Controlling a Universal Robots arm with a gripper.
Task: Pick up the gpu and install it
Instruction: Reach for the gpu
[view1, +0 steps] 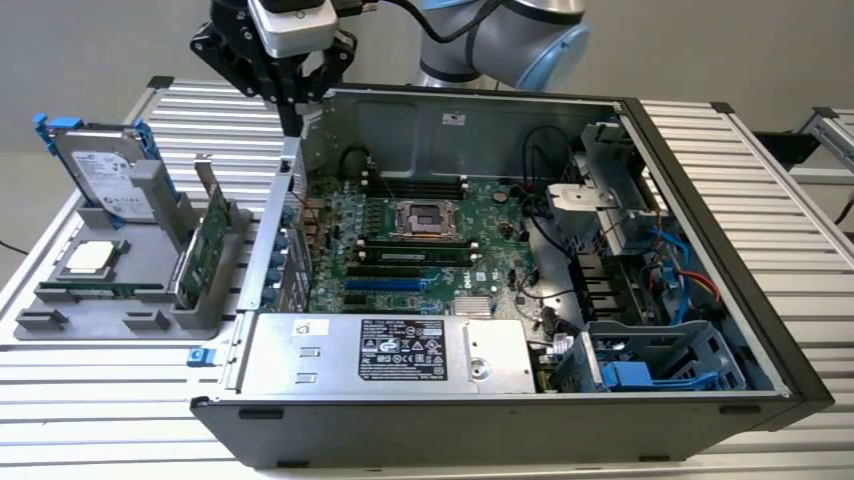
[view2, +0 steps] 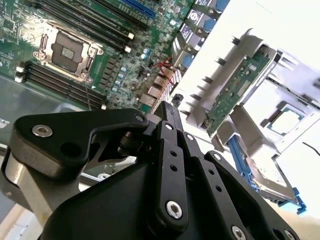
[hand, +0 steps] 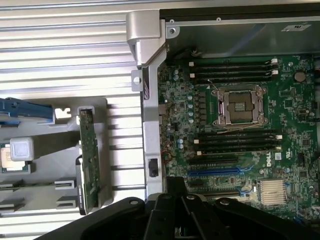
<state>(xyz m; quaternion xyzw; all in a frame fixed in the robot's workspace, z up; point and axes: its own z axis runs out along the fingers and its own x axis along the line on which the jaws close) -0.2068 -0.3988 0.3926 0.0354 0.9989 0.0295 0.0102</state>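
A: So, what's biggest?
B: An open dark metal computer case (view1: 441, 420), with a grey plastic holder rack (view1: 80, 325) beside it.
A: And the black two-finger gripper (view1: 288, 120)?
B: Pinched together on nothing, above the case wall nearest the rack.
A: The gpu?
B: The thin green circuit-board gpu (view1: 214, 240) stands upright in the rack, untouched.

no print can be read for sure. a white label (view1: 407, 350) lies on the power supply (view1: 300, 352), well away from the pincer (view1: 288, 128). another label (view1: 110, 175) covers the hard drive (view1: 78, 140), off to the exterior view's left of the pincer.
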